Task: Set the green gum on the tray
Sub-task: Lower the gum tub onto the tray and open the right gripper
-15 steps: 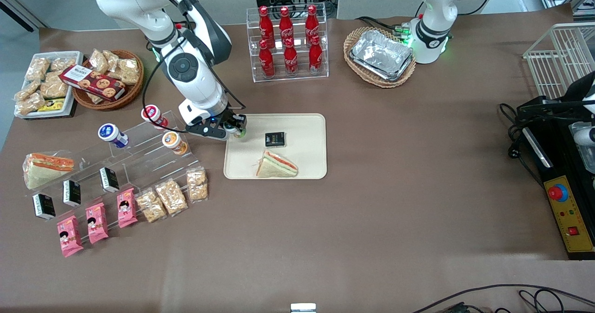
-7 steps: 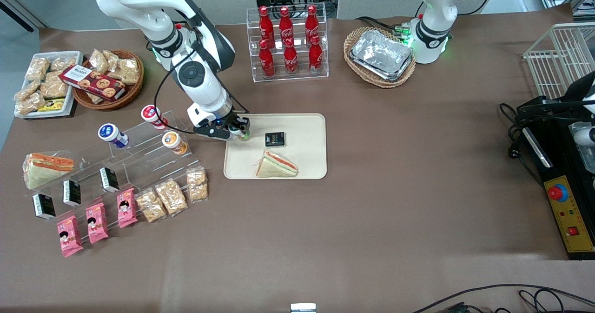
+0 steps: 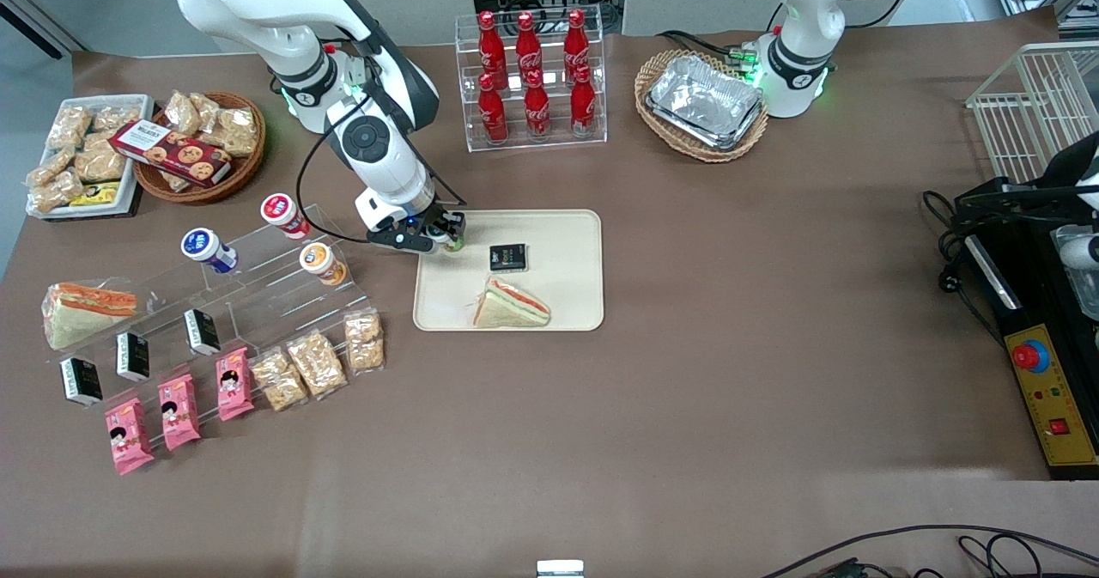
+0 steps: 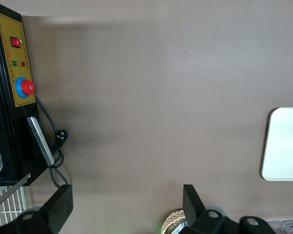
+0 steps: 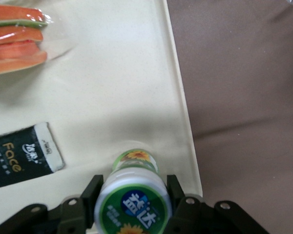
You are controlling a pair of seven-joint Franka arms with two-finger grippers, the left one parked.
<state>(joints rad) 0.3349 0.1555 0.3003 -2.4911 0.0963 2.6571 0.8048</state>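
Right now the hand (image 3: pixel 443 239) grips the gum (image 5: pixel 133 199) by its sides, just under the white lid, fingers (image 5: pixel 175 191) pressed against the bottle. Gum and hand sit over the tray (image 3: pixel 567 303), near the corner closest to the working arm's end of the surface. A black packet (image 3: pixel 507 257) lies just beside the gum, a sandwich (image 3: pixel 512 304) nearer the front camera.
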